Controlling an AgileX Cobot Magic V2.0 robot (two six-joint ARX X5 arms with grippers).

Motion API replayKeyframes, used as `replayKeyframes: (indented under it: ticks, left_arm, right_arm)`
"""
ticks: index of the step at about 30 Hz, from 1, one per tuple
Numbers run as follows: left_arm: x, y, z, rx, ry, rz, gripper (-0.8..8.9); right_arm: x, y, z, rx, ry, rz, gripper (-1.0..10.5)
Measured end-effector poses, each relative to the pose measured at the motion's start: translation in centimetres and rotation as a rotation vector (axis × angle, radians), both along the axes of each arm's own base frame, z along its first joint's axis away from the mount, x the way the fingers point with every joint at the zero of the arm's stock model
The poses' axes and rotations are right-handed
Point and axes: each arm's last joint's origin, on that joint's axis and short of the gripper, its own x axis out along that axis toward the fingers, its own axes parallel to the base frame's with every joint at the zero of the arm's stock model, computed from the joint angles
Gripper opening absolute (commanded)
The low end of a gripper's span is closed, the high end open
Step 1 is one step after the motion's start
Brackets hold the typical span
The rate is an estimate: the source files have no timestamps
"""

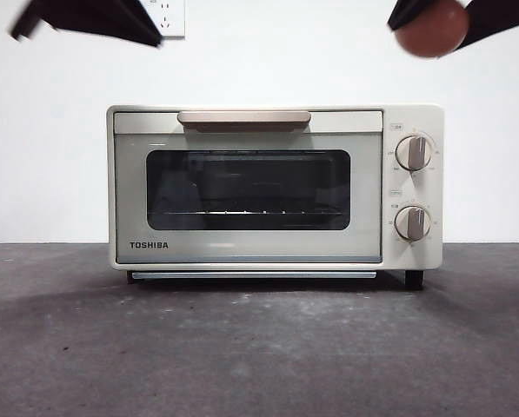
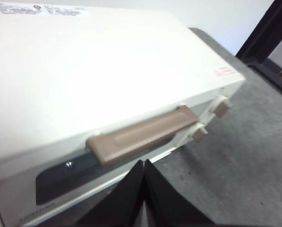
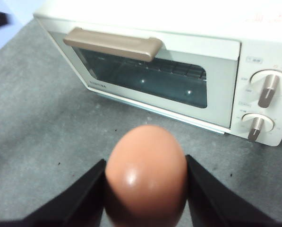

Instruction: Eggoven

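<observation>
Egg clamped between the two black jaws of my right gripper, one jaw pressed against each side of the reddish-brown shell. In the front view this egg appears at the upper right corner, high above the table and above the knob end of the oven, with my right gripper dark around it.

Toaster oven, cream with TOSHIBA lettering, stands on the grey table with its door closed: the beige handle lies along the upper edge of the door and the dark glass window shows a wire rack inside. Two knobs sit one above the other at the right of the door.

My left gripper has its jaws pressed together with nothing between them. Its tips hang just in front of the oven's handle, above the top edge of the door, not touching it. In the front view my left gripper shows as a dark shape at the upper left corner.

A white wall socket is on the wall behind.
</observation>
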Motion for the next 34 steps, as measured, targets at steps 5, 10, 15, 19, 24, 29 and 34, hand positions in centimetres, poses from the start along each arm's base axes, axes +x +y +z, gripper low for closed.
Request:
replayKeyframes:
  ticks: [5, 10, 15, 19, 24, 29, 34]
  left_arm:
    - [2.7, -2.1, -1.0, 0.028, 0.01, -0.002, 0.07]
    - [4.6, -3.7, -1.9, 0.056, 0.016, -0.005, 0.07]
    - [5.8, -4.7, -3.0, 0.085, 0.033, -0.008, 0.07]
    - [5.9, -5.3, -3.0, 0.095, 0.021, -0.011, 0.07]
    - [5.6, -5.9, -3.0, 0.11, 0.028, -0.02, 0.07]
    - [4.5, -7.4, -2.9, 0.137, 0.057, -0.079, 0.07]
    - [2.3, -9.3, -3.5, 0.186, 0.13, -0.176, 0.07]
  right_arm:
    - [-1.0, -0.7, 0.8, 0.03, -0.042, 0.001, 0.0]
    - [-1.7, -1.2, 1.2, 0.044, -0.06, 0.0, 0.0]
    - [-2.2, -1.6, 1.1, 0.035, -0.05, 0.0, 0.0]
    - [-2.3, -1.7, 1.2, 0.035, -0.051, -0.001, 0.0]
    - [-2.3, -1.7, 1.1, 0.032, -0.052, 0.001, 0.0]
    - [-2.3, -1.7, 1.1, 0.03, -0.054, 0.002, 0.0]
    - [-2.3, -1.7, 1.1, 0.03, -0.054, 0.001, 0.0]
